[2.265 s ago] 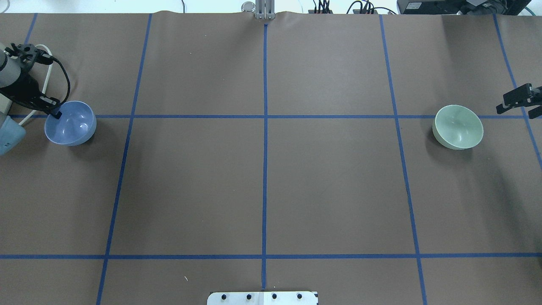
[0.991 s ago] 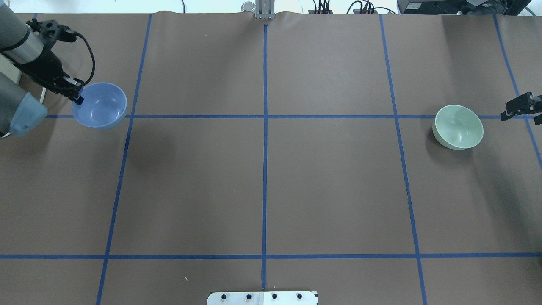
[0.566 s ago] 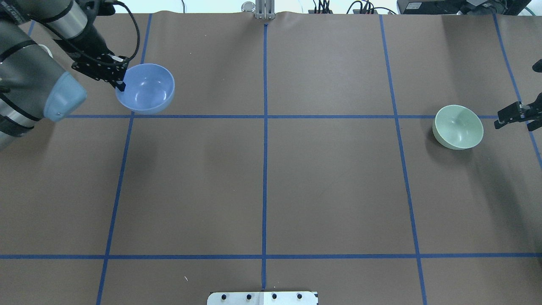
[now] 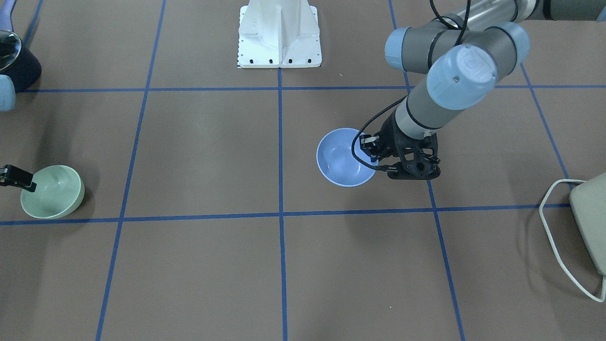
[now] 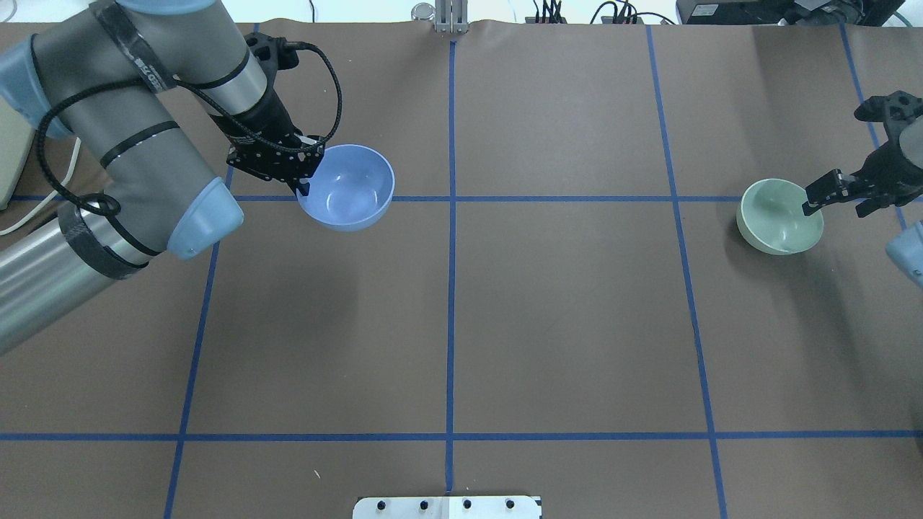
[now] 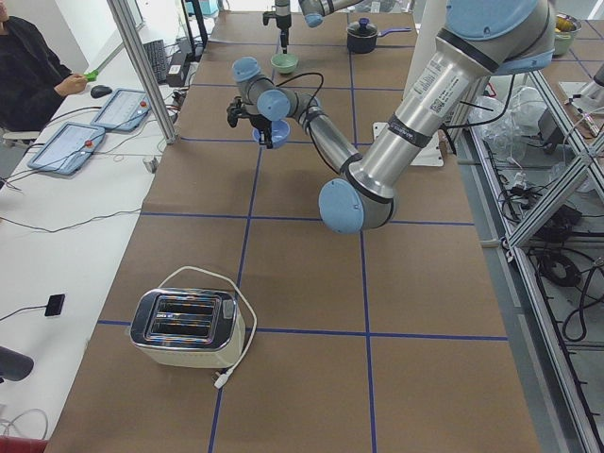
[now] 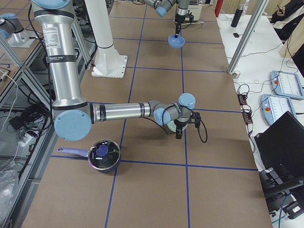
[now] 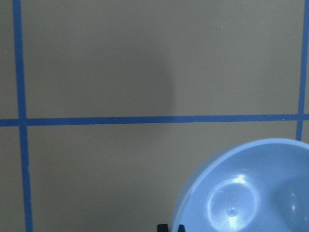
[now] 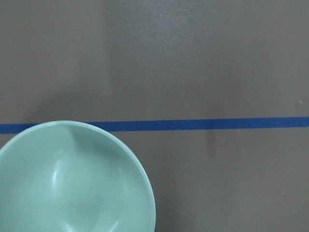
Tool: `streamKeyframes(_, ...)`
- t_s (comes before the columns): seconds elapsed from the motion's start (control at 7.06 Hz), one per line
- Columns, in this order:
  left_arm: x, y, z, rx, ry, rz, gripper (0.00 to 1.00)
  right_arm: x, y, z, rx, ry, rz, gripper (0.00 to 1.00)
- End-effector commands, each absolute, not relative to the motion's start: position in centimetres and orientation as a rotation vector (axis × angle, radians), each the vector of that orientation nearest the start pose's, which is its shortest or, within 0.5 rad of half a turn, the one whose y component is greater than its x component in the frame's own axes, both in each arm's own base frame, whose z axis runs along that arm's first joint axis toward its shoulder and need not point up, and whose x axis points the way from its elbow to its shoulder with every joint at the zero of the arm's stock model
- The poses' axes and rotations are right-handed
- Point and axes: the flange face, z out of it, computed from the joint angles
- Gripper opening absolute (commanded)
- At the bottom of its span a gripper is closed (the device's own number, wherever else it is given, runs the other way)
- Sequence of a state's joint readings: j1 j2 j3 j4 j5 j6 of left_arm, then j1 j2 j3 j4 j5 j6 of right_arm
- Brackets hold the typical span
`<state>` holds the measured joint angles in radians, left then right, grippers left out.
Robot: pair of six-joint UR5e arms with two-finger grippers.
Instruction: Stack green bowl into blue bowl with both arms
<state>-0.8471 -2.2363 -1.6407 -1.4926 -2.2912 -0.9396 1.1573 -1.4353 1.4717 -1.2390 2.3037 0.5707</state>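
The worktop (image 5: 577, 324) is covered in brown paper, marked into squares by blue tape lines (image 5: 451, 288). A cream toaster (image 6: 184, 327) with a chrome top stands near its left end. Its white cord (image 4: 541, 214) loops around it and the plug lies on the paper. At the opposite end sits a dark saucepan (image 7: 103, 156) with a glass lid and a blue handle. On the white bench alongside lie two touchscreen pendants (image 6: 66, 148) and a phone (image 6: 55, 305) — a person in black (image 6: 28, 66) sits there.

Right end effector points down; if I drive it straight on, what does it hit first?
Probably the green bowl, at its rim: the right end effector hangs open over its outer edge, one finger above it. Height is unclear; the other finger would meet the table beside it.
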Motion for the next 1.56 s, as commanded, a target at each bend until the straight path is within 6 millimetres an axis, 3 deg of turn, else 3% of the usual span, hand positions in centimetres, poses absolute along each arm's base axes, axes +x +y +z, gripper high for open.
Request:
streamKeyframes(0.0, 42.4, -53.3, 22.5, -0.084, 0.929, 0.029, 0.0, -18.0, -56.3, 60.6, -0.044, -0.798, 0.01, 1.0)
streamKeyframes(0.28, 43.5, -52.3, 22.2, -0.089, 0.93, 0.048, 0.0, -18.7, -56.1, 61.1, -0.058, -0.794, 0.005, 0.95)
streamKeyframes(0.57, 43.7, -52.3, 22.1, -0.088, 0.943, 0.032, 0.0, -18.7, -56.0, 61.1, -0.063, -0.797, 0.007, 0.45)
streamKeyframes(0.71, 43.8, -52.3, 22.2, -0.09, 0.942, 0.03, 0.0, -18.7, -56.0, 60.9, -0.06, -0.8, 0.005, 0.28)
streamKeyframes(0.99, 44.6, -51.7, 22.3, -0.098, 0.938, 0.043, 0.0, -18.9, -56.0, 60.9, -0.067, -0.802, 0.01, 0.06)
streamKeyframes(1.13, 45.2, -51.2, 22.3, -0.106, 0.938, 0.049, 0.0, -19.1, -56.0, 60.5, -0.071, -0.803, 0.024, 0.0)
streamKeyframes(1.42, 48.2, -49.4, 22.4, -0.088, 0.942, 0.042, 0.0, -19.7, -57.1, 57.8, -0.05, -0.825, 0.057, 0.0)
